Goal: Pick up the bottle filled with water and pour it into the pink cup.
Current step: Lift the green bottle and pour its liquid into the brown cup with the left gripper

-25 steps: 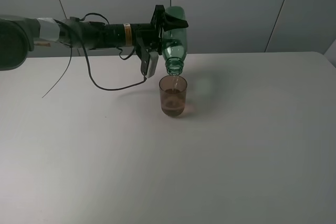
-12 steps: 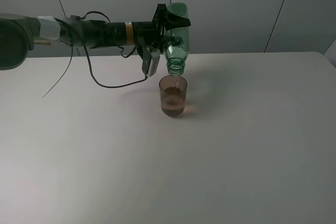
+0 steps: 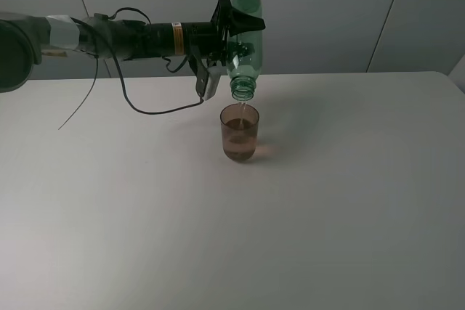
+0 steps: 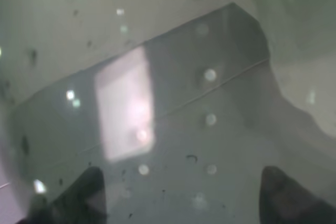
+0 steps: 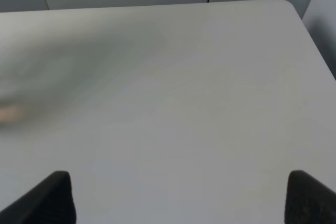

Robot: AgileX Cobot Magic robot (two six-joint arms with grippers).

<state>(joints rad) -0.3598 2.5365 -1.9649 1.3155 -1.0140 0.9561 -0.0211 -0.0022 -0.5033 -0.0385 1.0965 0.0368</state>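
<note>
Translucent green bottle (image 3: 247,57), tipped neck-down, trickles water into the pink cup (image 3: 239,136).

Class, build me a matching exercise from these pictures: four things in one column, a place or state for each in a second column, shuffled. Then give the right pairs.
Column one
1. translucent green plastic bottle
2. translucent brownish-pink plastic cup
3. left hand
4. flat white table

Column two
A. stands upright below the bottle's mouth, holding some liquid
B. the cup stands on it
C. tipped neck down in the air
D. clamped on the bottle's body

Pairs: 1-C, 2-A, 3-D, 4-B
</note>
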